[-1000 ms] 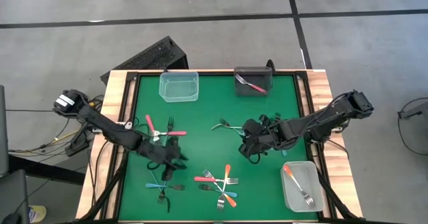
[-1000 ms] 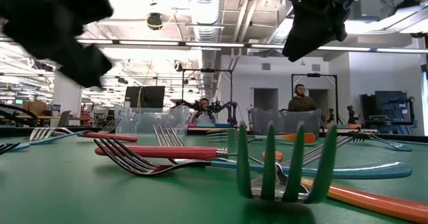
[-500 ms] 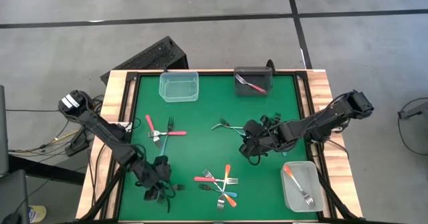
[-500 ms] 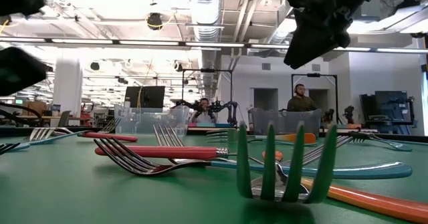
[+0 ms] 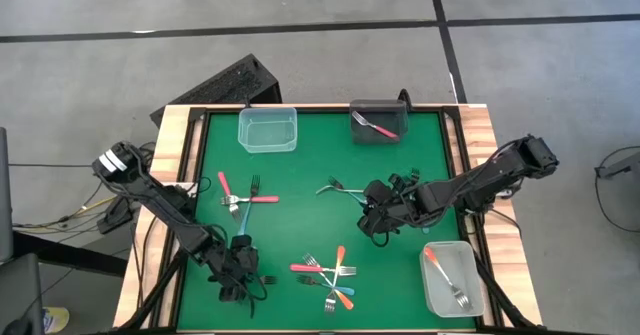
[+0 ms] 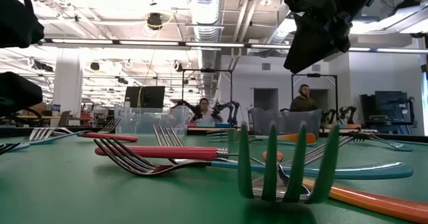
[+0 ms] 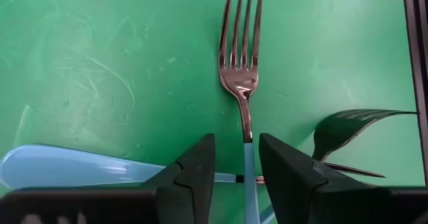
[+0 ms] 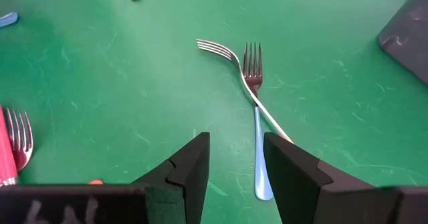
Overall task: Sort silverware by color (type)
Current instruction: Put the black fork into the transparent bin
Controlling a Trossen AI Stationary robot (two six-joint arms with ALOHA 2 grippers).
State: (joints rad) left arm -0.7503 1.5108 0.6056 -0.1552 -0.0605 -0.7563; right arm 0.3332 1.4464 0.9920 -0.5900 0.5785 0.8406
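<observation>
On the green surface (image 5: 300, 175), the left gripper (image 7: 237, 177) has its jaws narrowly straddling a blue-handled fork (image 7: 242, 83), while the right gripper (image 8: 233, 164) hovers open above another fork (image 8: 256, 110).

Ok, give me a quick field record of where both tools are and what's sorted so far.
left tool: low at the table's near-left, fingers straddling a blue-handled fork, not clamped yet
right tool: open, hovering right of centre above two crossed forks
dark tub: one red fork
right clear tub: one orange fork
far clear tub: no forks visible
centre pile: unsorted
</observation>
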